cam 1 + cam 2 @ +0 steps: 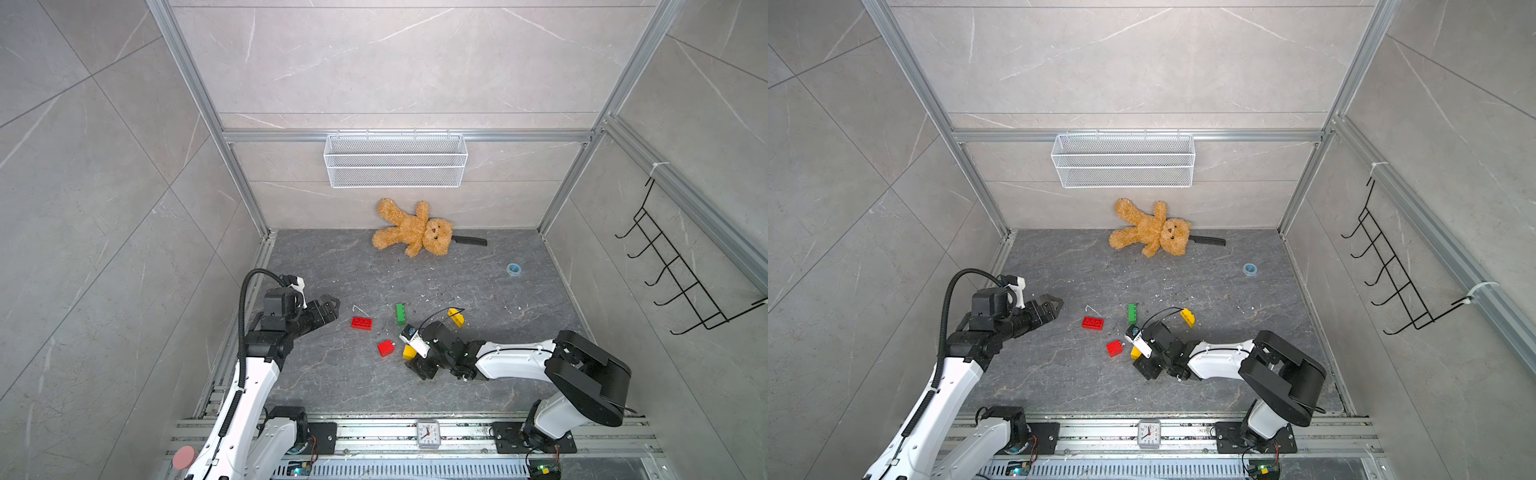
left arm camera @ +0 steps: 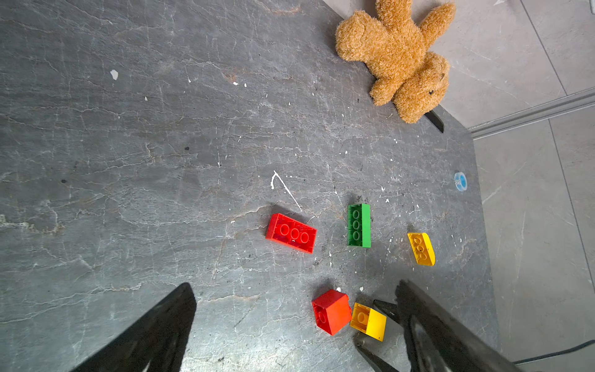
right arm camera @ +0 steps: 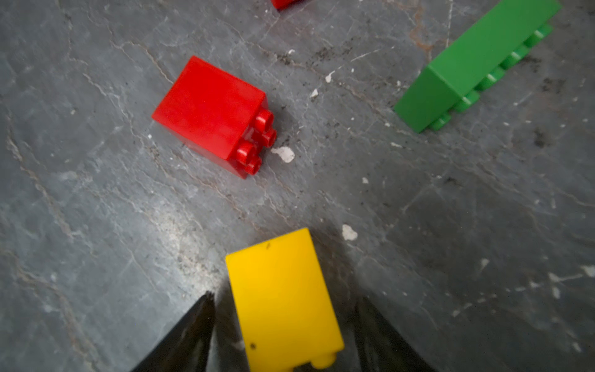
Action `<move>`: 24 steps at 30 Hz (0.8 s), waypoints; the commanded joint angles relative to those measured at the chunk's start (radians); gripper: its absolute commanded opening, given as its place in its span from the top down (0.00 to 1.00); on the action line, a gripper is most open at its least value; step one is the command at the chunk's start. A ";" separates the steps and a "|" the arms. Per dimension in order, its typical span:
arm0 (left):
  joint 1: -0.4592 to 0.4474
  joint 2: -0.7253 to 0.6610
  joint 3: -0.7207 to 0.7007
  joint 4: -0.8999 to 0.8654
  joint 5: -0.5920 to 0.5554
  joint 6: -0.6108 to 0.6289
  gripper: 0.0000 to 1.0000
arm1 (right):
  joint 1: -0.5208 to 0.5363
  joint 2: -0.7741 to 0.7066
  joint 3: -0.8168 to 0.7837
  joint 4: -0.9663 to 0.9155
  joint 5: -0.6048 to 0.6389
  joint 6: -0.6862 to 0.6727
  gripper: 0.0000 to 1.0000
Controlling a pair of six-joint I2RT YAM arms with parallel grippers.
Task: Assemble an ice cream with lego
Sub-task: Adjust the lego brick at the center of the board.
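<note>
Both top views sit high over the near edge, above the arm bases, and look steeply down toward the back wall, taking in the whole worktop (image 1: 353,386) from far off. The left wrist camera looks from behind the left claw (image 2: 294,288) slantwise across the worktop at middle range, as far as the teddy bear (image 2: 396,54). The right wrist camera sits very close to the worktop, looking past the right claw (image 3: 286,296). With the left wrist view it shares the square yellow brick (image 3: 283,299), the small red brick (image 3: 209,112) and the green brick (image 3: 476,61).
</note>
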 commanded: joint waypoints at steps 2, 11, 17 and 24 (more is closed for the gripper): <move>-0.008 -0.004 0.041 -0.036 -0.029 0.006 0.01 | -0.017 -0.009 0.010 0.002 -0.075 -0.008 0.35; -0.013 -0.003 0.073 -0.080 -0.052 0.016 0.01 | -0.018 -0.020 0.016 -0.059 -0.095 0.001 0.55; -0.018 -0.010 0.073 -0.081 -0.055 0.018 0.01 | -0.018 0.002 0.042 -0.053 -0.055 0.004 0.42; -0.019 0.014 0.078 -0.083 -0.055 0.031 0.00 | -0.018 0.022 0.062 -0.050 0.002 -0.048 0.32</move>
